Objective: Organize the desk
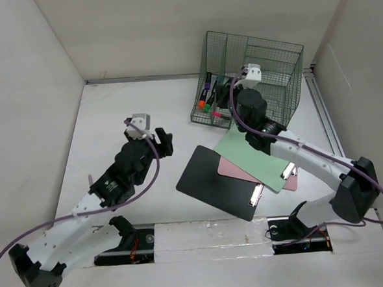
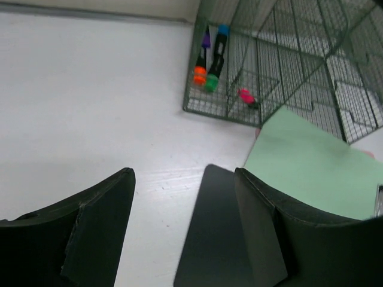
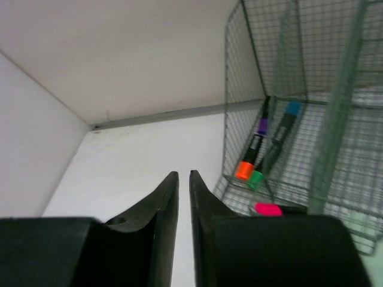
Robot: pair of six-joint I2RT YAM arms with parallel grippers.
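Hovered left gripper (image 1: 163, 143), jaws apart, nearest the black clipboard (image 1: 216, 181) lying just right of them on the desk (image 1: 111, 109), long axis slanting away rightward; right gripper (image 3: 184, 175) jaws together, empty.

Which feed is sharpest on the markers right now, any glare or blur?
Top external: even, soft light, sharp throughout, only faint shadows on the desk. Left wrist: markers crisp, no glare; its own fingers are dark and soft. Right wrist: near wires of the rack are blurred and the markers soft.

No text, label or number is legible on anything here.
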